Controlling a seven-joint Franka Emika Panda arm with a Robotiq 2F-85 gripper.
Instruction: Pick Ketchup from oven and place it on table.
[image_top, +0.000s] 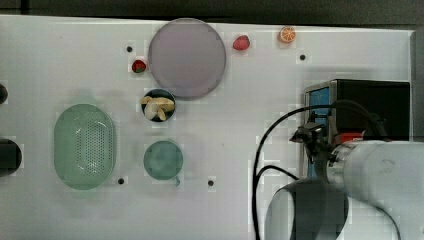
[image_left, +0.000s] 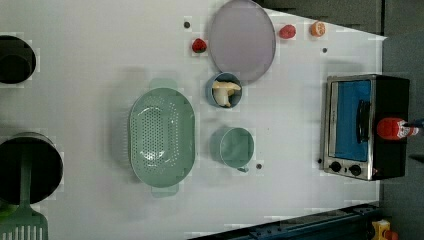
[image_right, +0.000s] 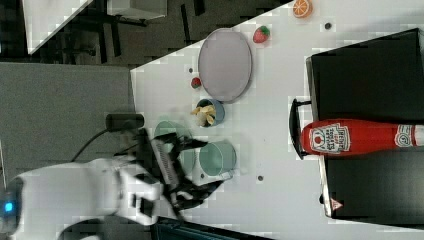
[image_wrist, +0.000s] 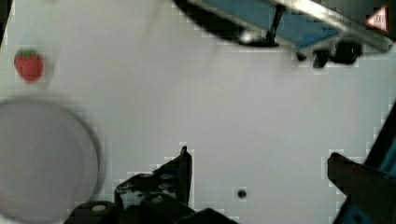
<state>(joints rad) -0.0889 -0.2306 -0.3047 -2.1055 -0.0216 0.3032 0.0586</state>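
The Ketchup (image_right: 360, 137), a red bottle with a white label, lies on top of the black oven (image_right: 370, 75), above its door handle. In the left view the Ketchup (image_left: 395, 128) sits on the oven (image_left: 365, 125), whose blue glass door is closed. A red bit of the Ketchup (image_top: 350, 136) shows behind my arm in the top view. My gripper (image_right: 212, 164) hovers over the white table (image_top: 250, 125) in front of the oven. It is open, and in the wrist view the gripper (image_wrist: 266, 172) has nothing between its fingers (image_wrist: 180, 168).
On the table are a purple plate (image_top: 187, 57), a blue bowl (image_top: 158, 105) with pale pieces, a green colander (image_top: 85, 146), a teal cup (image_top: 163, 160), two strawberries (image_top: 139, 65) (image_top: 241, 43) and an orange slice (image_top: 287, 34). Dark pots (image_left: 30, 167) sit at the left view's left edge.
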